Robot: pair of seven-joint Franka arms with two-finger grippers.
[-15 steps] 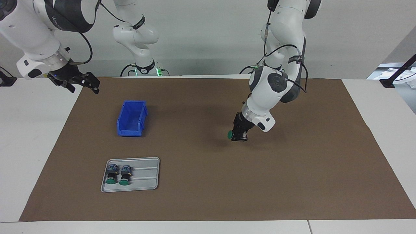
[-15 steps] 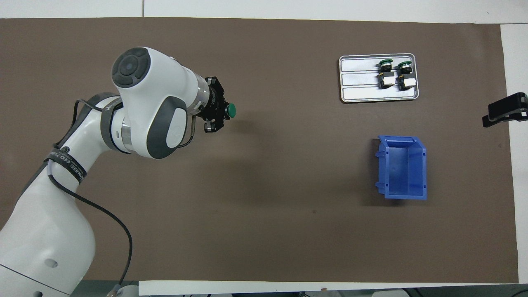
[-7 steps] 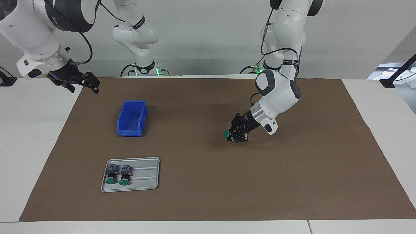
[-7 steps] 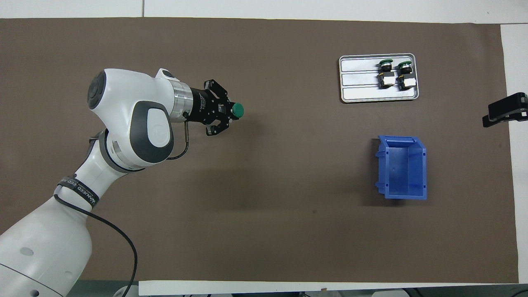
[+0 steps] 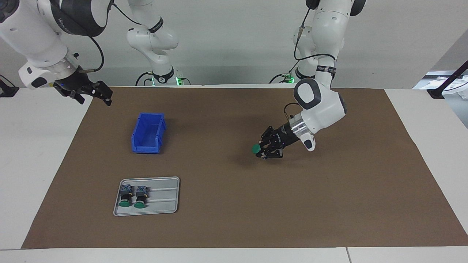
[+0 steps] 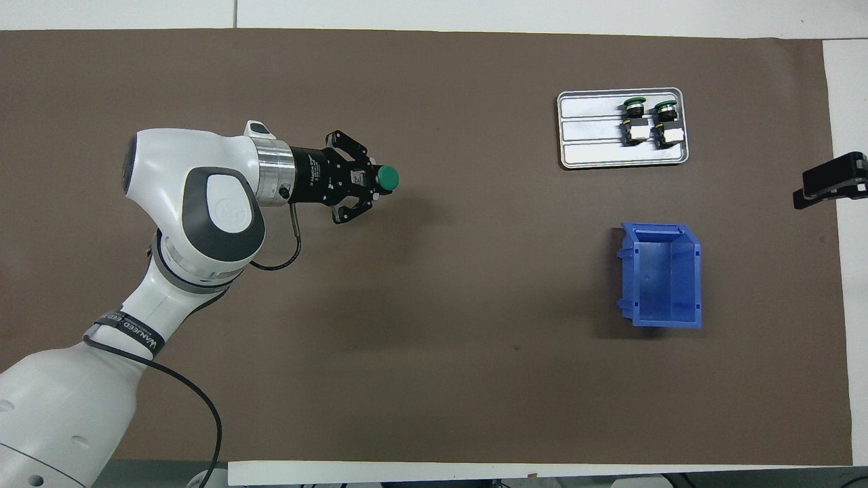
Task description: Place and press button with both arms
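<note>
Brown mat (image 5: 234,219) across table. Blue bin (image 5: 148,133) toward right arm's end; grey tray (image 5: 164,197) farther from robots, two spare buttons (image 5: 133,197) lying in it. Left gripper (image 5: 264,148) low over mat's middle, clamped on button (image 5: 256,148), green cap pointing sideways. Right gripper (image 5: 93,93) waiting raised over mat's edge, jaws wide, nothing held.

A matt brown paper-like mat (image 5: 329,204) is laid over the smooth white table (image 5: 36,153), on which a moulded glossy blue plastic bin (image 6: 661,274) and a dull grey metal-looking tray (image 6: 590,129) are seen, while the button (image 6: 387,177) is capped in smooth green plastic
</note>
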